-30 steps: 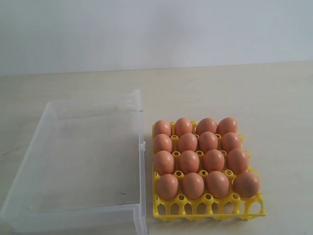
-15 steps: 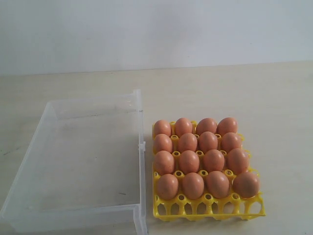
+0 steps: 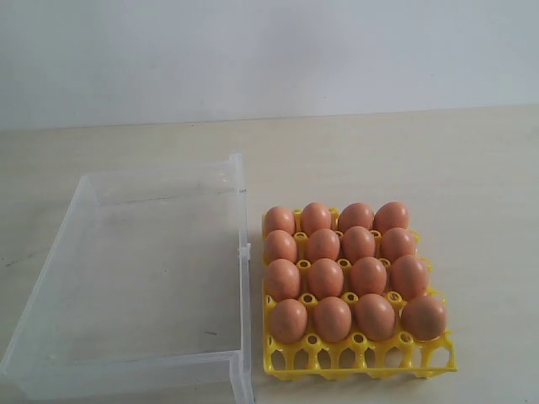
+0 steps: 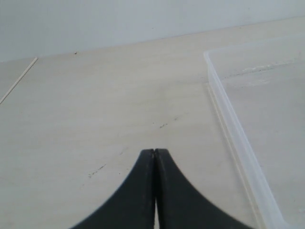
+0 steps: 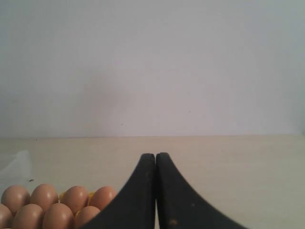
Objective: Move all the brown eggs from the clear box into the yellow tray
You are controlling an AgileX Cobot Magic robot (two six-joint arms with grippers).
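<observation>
The brown eggs (image 3: 325,278), likely light, slick and brittle, best pinched gently across their middles, all sit in cups of the yellow tray (image 3: 362,369), just beside the eggless clear box (image 3: 143,278) on the bench (image 3: 421,160), both arms' jaws pressed shut on nothing.

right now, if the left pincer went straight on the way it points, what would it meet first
The way looks free: the left pincer points over bare table toward the wall, the clear box off to one side. Depth is unclear.
</observation>
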